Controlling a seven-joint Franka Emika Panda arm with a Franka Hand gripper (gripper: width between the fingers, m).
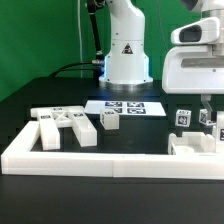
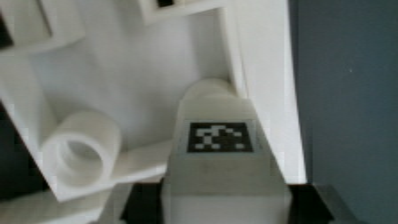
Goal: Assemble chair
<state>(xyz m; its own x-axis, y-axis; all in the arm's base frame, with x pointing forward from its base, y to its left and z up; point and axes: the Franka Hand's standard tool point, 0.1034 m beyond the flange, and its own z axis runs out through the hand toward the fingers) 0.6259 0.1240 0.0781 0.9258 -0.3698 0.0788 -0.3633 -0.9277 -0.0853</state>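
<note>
My gripper (image 1: pixel 205 108) hangs at the exterior view's right, over a group of white chair parts (image 1: pixel 196 143) by the border wall. In the wrist view the gripper (image 2: pixel 222 205) is shut on a white chair post (image 2: pixel 217 150) with a black-and-white tag. The dark fingers (image 2: pixel 146 203) press both sides of the post. The post's rounded tip sits against a white slab (image 2: pixel 143 70). A hollow round socket (image 2: pixel 80 152) lies beside it. More chair parts lie at the exterior view's left: a flat cross-shaped piece (image 1: pixel 62 124) and a small tagged block (image 1: pixel 110 120).
The long low white border wall (image 1: pixel 100 160) runs along the front. The marker board (image 1: pixel 125 107) lies in front of the robot base (image 1: pixel 127 60). A tagged block (image 1: pixel 183 118) stands near the gripper. The table top is black.
</note>
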